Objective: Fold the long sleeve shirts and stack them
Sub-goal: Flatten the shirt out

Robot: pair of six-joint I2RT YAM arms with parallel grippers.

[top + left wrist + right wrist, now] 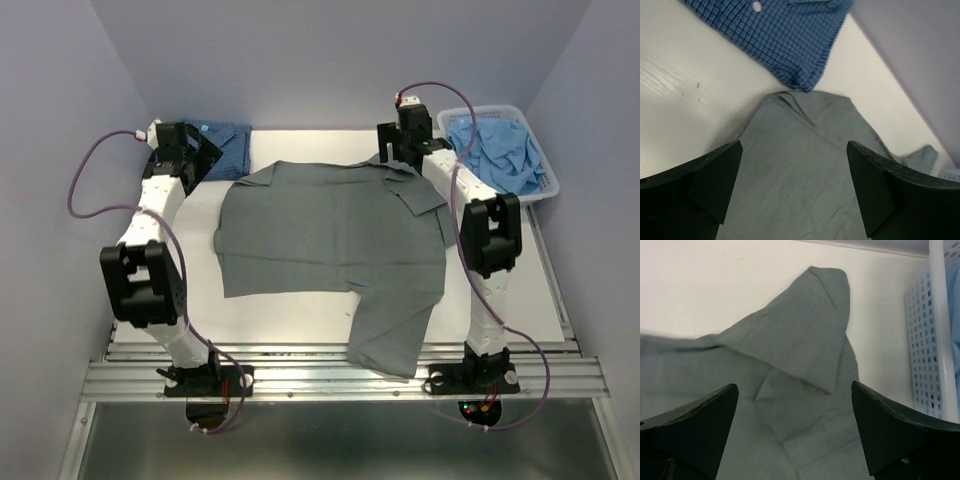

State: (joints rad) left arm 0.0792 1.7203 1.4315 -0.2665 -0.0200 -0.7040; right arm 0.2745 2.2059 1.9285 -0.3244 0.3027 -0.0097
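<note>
Hanging wide open, left gripper (pixel 792 150) over corner of grey shirt (pixel 330 230), blue shirt (pixel 785 40) lay just ahead, right gripper (pixel 794 387) gaped wide over same shirt, basket (pixel 925 350) at its right

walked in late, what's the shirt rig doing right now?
Two arms are working on the grey shirt, which lies spread on the table with one part trailing to the near edge. The left tool and right tool are both open, holding nothing, over the shirt's far corners. The blue checked shirt sits at the far left, its corner meeting the grey one. A basket of light blue cloth is far right.
</note>
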